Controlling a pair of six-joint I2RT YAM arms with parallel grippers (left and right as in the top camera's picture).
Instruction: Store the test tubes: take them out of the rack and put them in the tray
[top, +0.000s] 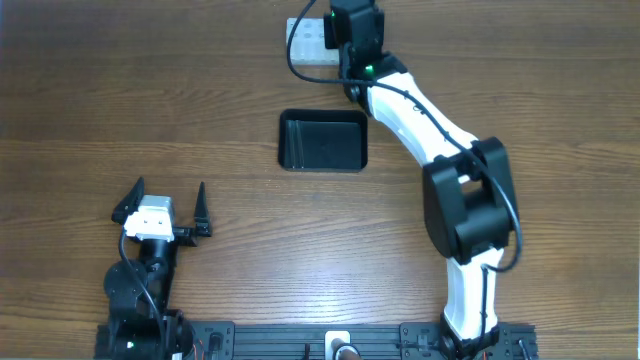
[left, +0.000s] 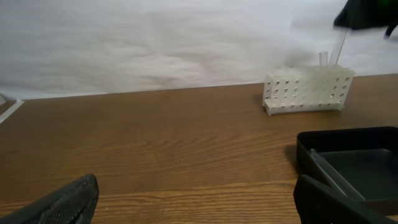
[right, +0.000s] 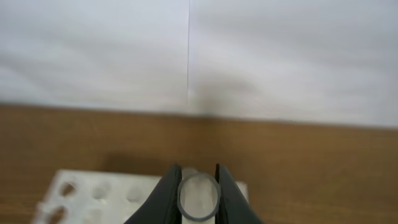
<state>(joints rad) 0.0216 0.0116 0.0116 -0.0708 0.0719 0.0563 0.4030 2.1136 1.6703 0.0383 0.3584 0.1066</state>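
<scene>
Fingers of the right gripper are pinched narrow around a test tube, whose open mouth faces straight up between them. Gripping near the top makes sense to me, since the glass can then rise straight out of its hole without scraping. Whether its lower end is clear of the hole, I cannot tell. Just beneath sits the white rack, at the far side of the table. In the left wrist view a second tube stands upright in it, so I'd say more remains to do. The black tray lies near the rack, which makes for a short carry. The left gripper rests well apart, spread wide and holding nothing, out of the way.
</scene>
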